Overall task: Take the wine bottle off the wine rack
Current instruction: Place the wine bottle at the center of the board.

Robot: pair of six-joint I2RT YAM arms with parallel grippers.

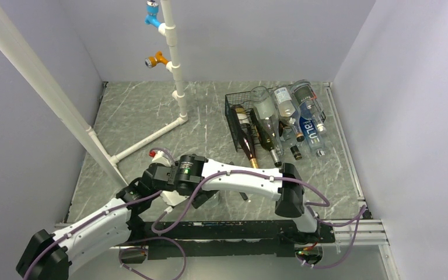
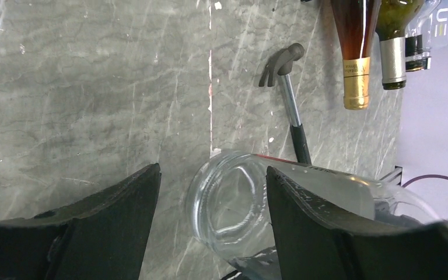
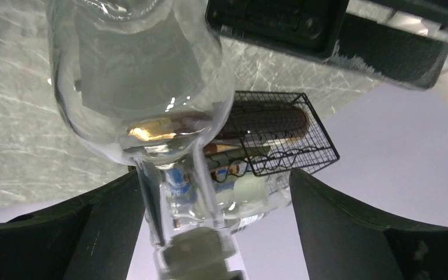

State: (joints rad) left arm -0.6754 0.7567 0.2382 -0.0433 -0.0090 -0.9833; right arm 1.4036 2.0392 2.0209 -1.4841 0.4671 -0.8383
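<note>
Grey marble table (image 1: 140, 111) veined in white, under a black wire-mesh wine rack (image 1: 232, 112), a clear glass wine bottle (image 3: 134, 76), an amber bottle (image 2: 356, 23) foiled in gold, a dark green bottle (image 2: 394, 17) capped in silver, and a white pipe frame (image 1: 172, 52) with blue and orange fittings.

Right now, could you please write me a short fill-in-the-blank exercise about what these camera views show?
1. The clear glass bottle stands ___ on the table.
2. The tool beyond it, with a claw head and a black grip, is a ___.
3. The foil on the neck of the amber bottle is ___ in colour.
4. The right gripper has its jaws ___, one on either side of the clear bottle's neck.
Missing words: upright; hammer; gold; open.
</note>
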